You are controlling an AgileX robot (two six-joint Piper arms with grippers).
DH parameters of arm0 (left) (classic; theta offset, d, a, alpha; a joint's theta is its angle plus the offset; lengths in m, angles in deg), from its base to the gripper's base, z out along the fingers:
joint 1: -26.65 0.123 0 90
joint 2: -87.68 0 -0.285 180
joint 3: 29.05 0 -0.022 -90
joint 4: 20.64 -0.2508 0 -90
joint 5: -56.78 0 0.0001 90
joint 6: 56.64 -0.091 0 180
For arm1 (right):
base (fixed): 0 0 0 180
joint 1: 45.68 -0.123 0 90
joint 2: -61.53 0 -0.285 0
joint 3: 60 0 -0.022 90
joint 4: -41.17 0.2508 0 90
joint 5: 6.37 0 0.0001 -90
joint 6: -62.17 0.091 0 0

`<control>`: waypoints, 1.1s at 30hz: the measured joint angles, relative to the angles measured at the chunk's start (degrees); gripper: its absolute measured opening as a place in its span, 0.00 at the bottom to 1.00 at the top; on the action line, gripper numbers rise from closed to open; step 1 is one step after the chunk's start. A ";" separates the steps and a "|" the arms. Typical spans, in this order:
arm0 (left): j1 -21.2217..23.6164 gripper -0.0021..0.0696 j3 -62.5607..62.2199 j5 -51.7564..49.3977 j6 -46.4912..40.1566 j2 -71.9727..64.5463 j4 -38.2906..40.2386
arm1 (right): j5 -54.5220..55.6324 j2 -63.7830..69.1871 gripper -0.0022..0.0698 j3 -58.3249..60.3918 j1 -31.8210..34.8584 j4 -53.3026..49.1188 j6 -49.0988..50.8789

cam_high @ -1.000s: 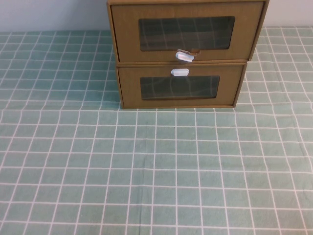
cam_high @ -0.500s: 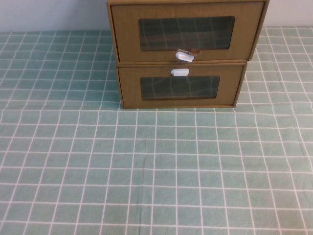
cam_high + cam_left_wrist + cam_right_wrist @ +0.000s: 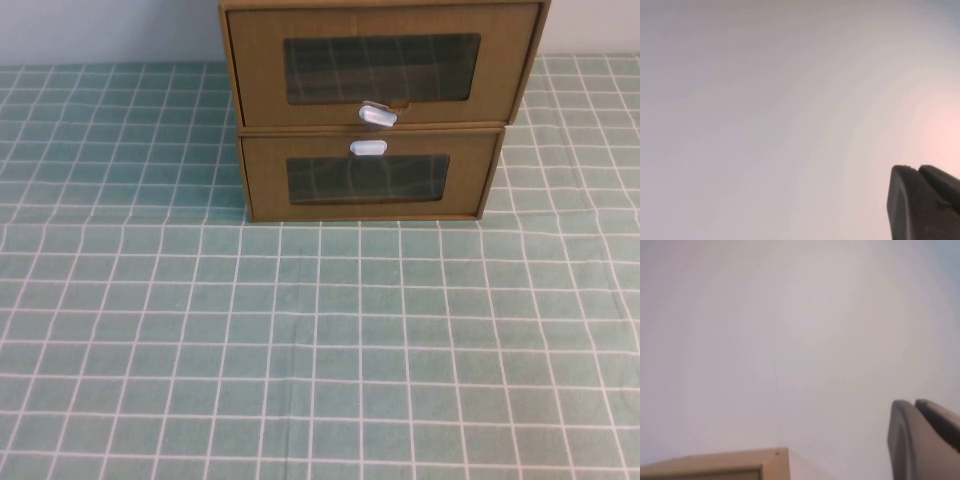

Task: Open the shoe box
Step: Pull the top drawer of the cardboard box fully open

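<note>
Two brown cardboard shoe boxes stand stacked at the back of the table. The upper box (image 3: 380, 65) and the lower box (image 3: 368, 178) each have a dark window in front. A white handle (image 3: 378, 115) sits at the upper box's front bottom edge, and a second white handle (image 3: 368, 148) at the lower box's top edge. Both fronts look closed. Neither arm appears in the high view. My left gripper (image 3: 916, 170) is shut and faces a blank wall. My right gripper (image 3: 914, 403) is shut too, with a box corner (image 3: 740, 465) below it in its wrist view.
A green cloth with a white grid (image 3: 320, 350) covers the table in front of the boxes. A pale wall (image 3: 100, 30) rises behind them.
</note>
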 joint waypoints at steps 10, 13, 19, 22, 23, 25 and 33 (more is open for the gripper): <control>0.00 0.02 -0.58 15.39 -1.20 0.21 5.57 | 11.04 0.00 0.01 0.00 0.00 1.18 0.23; 0.00 0.02 -3.34 14.88 -0.06 0.21 7.95 | 15.50 0.00 0.01 0.00 0.00 1.75 0.26; 0.00 0.02 -16.45 2.43 -1.46 0.21 8.53 | 19.36 0.00 0.01 -4.45 0.00 2.11 0.26; 0.00 0.02 -23.96 -4.45 -5.07 -0.53 8.53 | 15.49 0.00 0.01 -11.67 0.00 2.15 0.26; 0.00 0.02 -26.48 -5.19 -6.37 -1.62 8.40 | 13.41 0.00 0.01 -14.58 0.00 2.24 0.26; 0.00 0.02 -30.64 -5.67 -7.91 -4.46 8.13 | 9.28 0.00 0.01 -20.59 0.00 2.24 0.26; 0.00 0.02 -47.90 -19.45 -4.14 -22.32 8.36 | -5.88 7.55 0.01 -41.54 0.00 2.37 1.06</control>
